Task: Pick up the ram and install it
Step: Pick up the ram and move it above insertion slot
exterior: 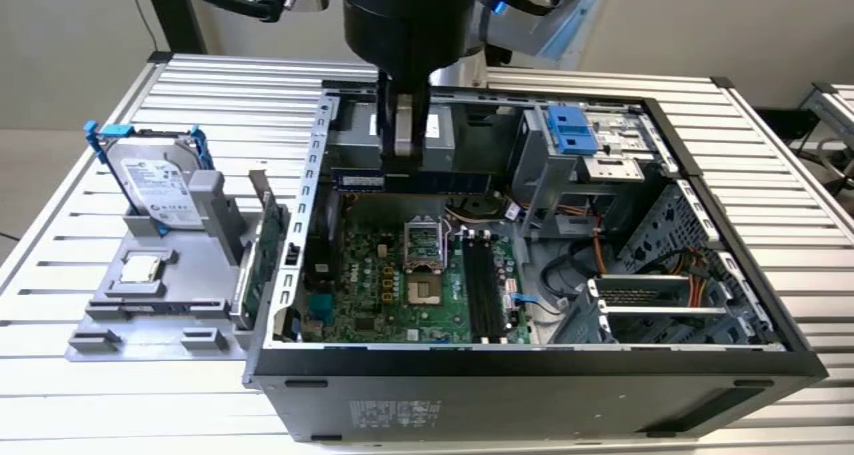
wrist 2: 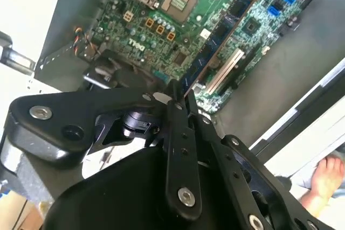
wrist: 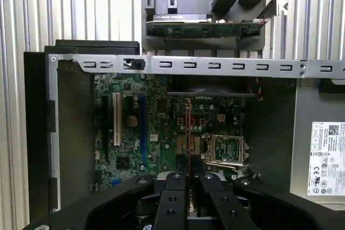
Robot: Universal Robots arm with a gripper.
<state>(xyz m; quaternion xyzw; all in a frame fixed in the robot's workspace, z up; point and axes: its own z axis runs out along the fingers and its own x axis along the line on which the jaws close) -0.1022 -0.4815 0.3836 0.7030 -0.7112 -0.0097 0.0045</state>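
Downward pincer (exterior: 403,171) tight on the ram (wrist 2: 213,47)

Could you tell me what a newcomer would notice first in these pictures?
The open computer case dominates the exterior view, its green motherboard exposed. Above the board the gripper holds the ram, a dark bluish stick. On the exterior view's left a grey holder carries a hard drive in a blue frame.
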